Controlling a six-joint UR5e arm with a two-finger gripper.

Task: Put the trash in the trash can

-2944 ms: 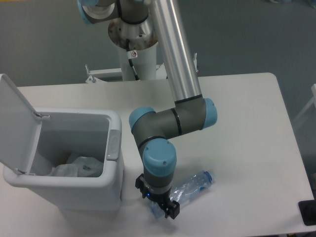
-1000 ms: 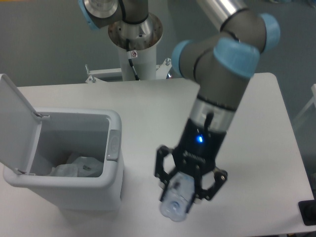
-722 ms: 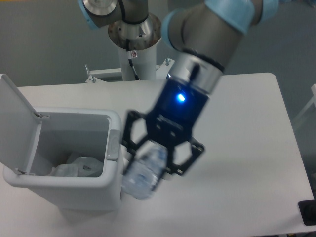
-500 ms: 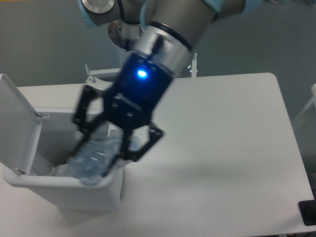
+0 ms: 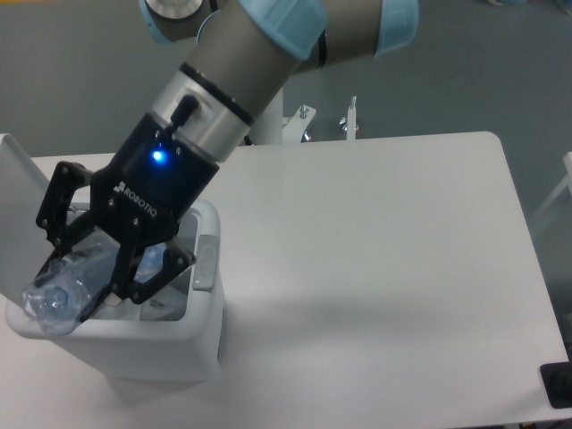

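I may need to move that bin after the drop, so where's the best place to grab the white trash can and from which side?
Probably the right rim of the trash can, beside the grey latch tab, coming straight down from above. That edge is a thin upright wall that two fingers could straddle. The left side carries the raised lid, and the gripper with the bottle covers the opening.

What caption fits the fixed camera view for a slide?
UR5e gripper holds the crushed water bottle over the open white trash can on the table.
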